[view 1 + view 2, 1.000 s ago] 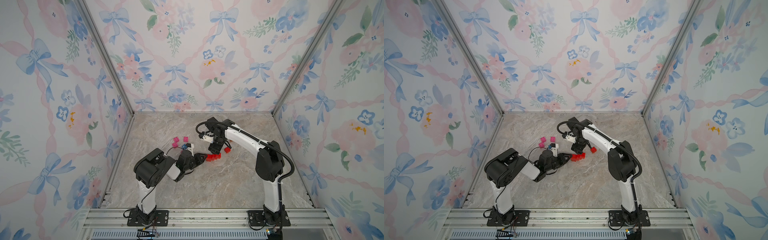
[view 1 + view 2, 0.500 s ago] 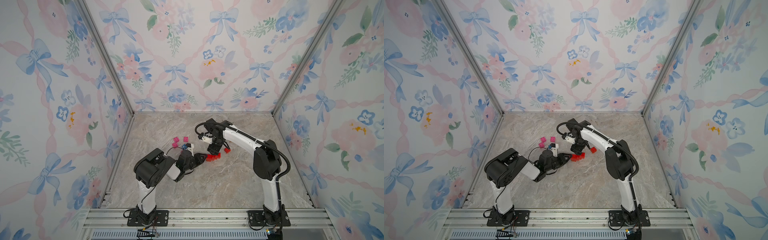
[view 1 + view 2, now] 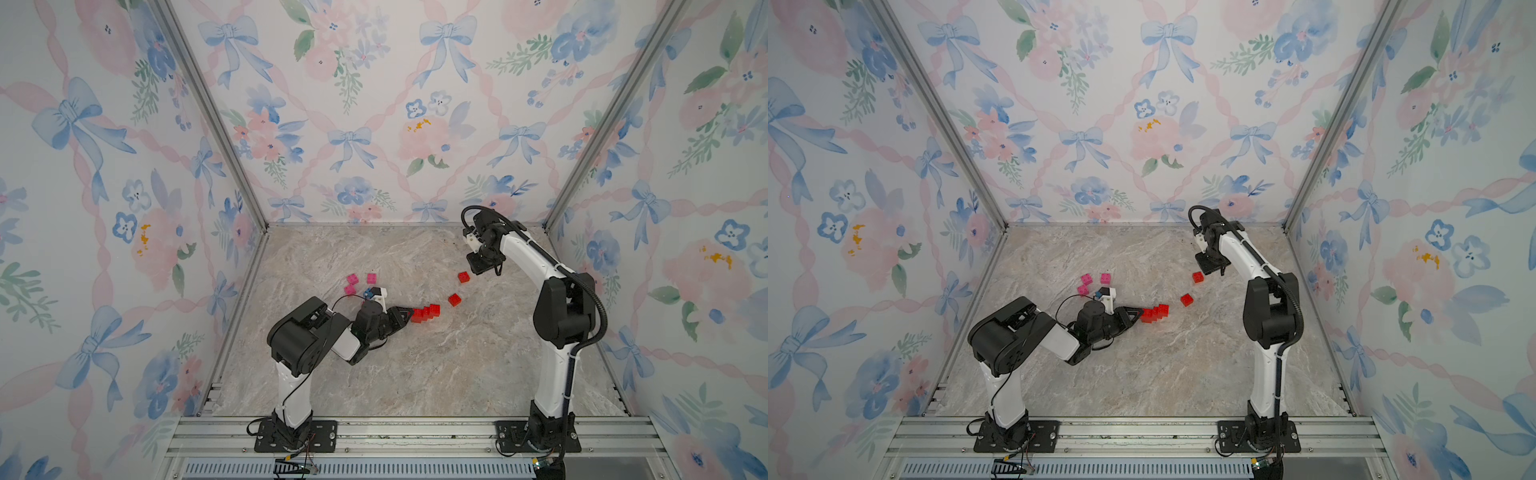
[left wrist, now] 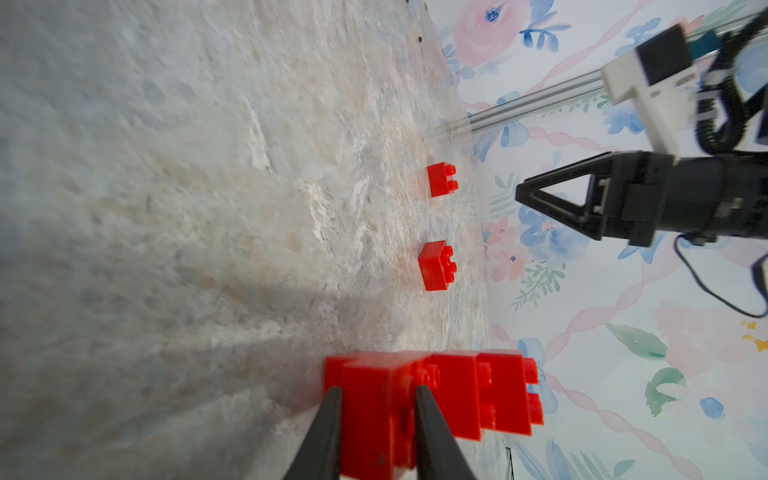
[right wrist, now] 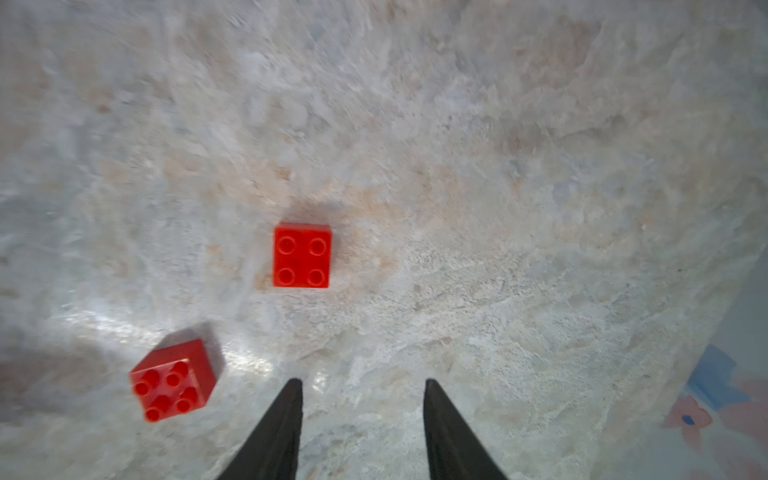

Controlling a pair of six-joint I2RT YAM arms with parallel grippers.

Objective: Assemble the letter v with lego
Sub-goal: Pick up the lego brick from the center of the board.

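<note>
My left gripper (image 4: pixel 378 392) is shut on the near end of a stepped row of joined red lego bricks (image 4: pixel 478 395), which rests on the marble floor in both top views (image 3: pixel 426 312) (image 3: pixel 1155 313). Two loose red bricks lie beyond it, the nearer (image 3: pixel 454 299) (image 5: pixel 172 380) and the farther (image 3: pixel 464 277) (image 5: pixel 302 255). My right gripper (image 3: pixel 484 268) (image 5: pixel 361 382) hangs open above the floor beside the farther brick, nothing between its fingers. Three pink bricks (image 3: pixel 353 279) sit behind the left wrist.
Floral walls with metal corner posts (image 3: pixel 582 174) enclose the marble floor (image 3: pixel 415 374). The arm bases stand on the front rail (image 3: pixel 415 432). The blue piece is part of the left wrist camera.
My right gripper has pulled away from the red row toward the back right. The left gripper and the red row have not moved.
</note>
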